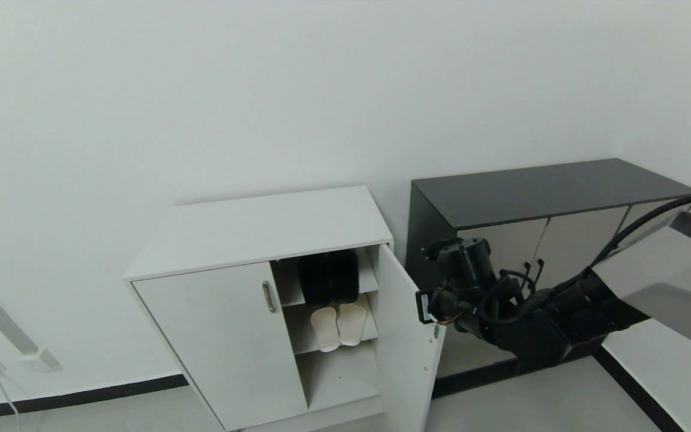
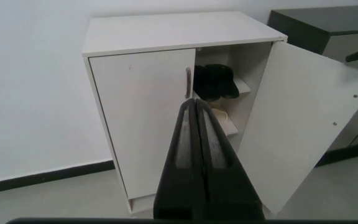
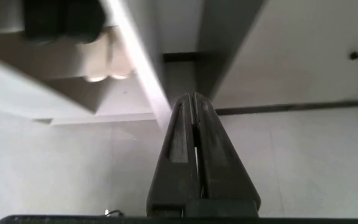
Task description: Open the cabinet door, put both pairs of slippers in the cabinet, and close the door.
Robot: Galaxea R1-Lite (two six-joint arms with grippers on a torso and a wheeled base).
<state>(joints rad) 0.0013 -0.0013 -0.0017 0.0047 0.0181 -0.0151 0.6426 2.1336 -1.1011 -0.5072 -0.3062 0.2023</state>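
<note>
Head view: the white cabinet (image 1: 261, 231) has its right door (image 1: 405, 342) swung wide and its left door (image 1: 219, 336) shut.

- The black slippers (image 1: 315, 279) are on the cabinet's upper shelf, and the white slippers (image 1: 326, 329) are on the shelf just below.
- Progress, as judged: the door has been opened and both pairs are in, so only closing the door is left.
- The right gripper (image 3: 194, 98) is at the outer face of the cabinet's open door, near its free edge. Its fingers are pressed together and hold nothing, which looks suited to pushing the door to.
- The left gripper (image 2: 194, 104) hangs in front of the cabinet, facing the seam between its doors. Its fingers are likewise together and empty.
- It is not clear whether the right gripper touches the door, because in the head view the door's edge covers its fingertips.
- The cabinet's foot is cut off by the frame, and the open door hides part of its lowest compartment.
</note>
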